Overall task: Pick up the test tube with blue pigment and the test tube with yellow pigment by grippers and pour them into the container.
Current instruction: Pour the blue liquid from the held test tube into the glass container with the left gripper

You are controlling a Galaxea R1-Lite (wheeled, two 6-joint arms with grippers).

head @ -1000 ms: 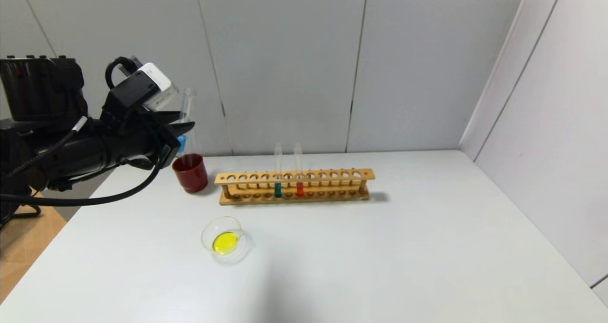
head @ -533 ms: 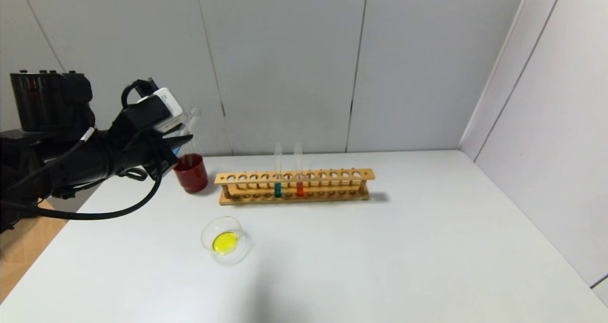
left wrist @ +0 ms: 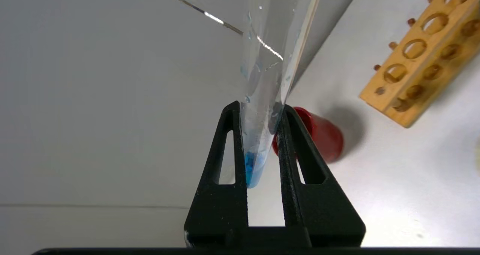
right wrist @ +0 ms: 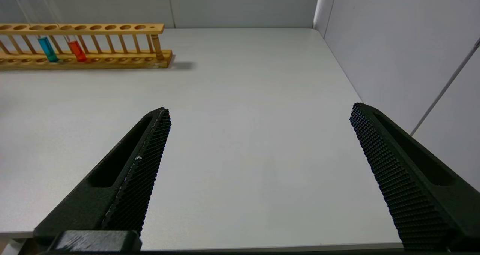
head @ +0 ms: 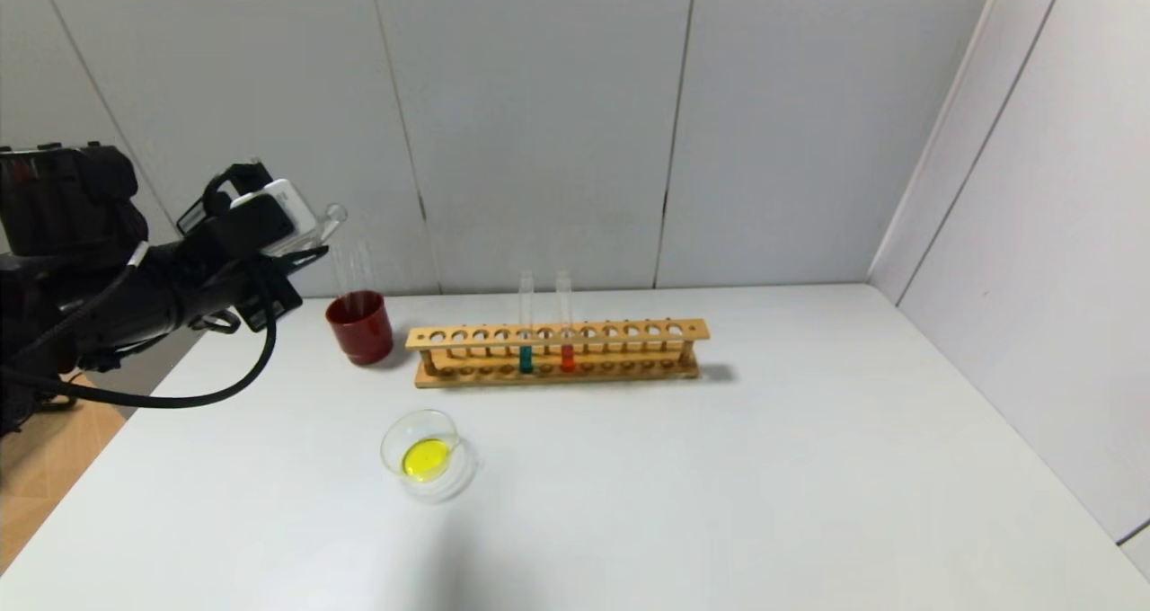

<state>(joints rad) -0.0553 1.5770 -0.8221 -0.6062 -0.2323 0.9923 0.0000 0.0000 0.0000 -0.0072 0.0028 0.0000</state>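
My left gripper [head: 310, 249] hangs at the far left, a little left of and above the dark red cup [head: 359, 328]. It is shut on a clear, nearly empty test tube [left wrist: 268, 60] with a trace of blue at its round end, and the tube's mouth tilts toward the cup. The test tube with blue pigment [head: 526, 323] stands in the wooden rack [head: 629, 331], beside an orange-red tube [head: 566, 322]. The container [head: 431, 481] sits in front of the cup with yellow liquid in it. The test tube with yellow pigment is out of view. My right gripper [right wrist: 258, 110] is open over bare table.
Faint clear glass rises out of the red cup [left wrist: 326, 138]. Grey wall panels close off the back and the right side. The white table's [head: 719, 485] left edge runs just under my left arm.
My left gripper has drawn back to the left, away from above the red cup, still holding the tube. The tube now tilts more. Nothing on the table has moved.
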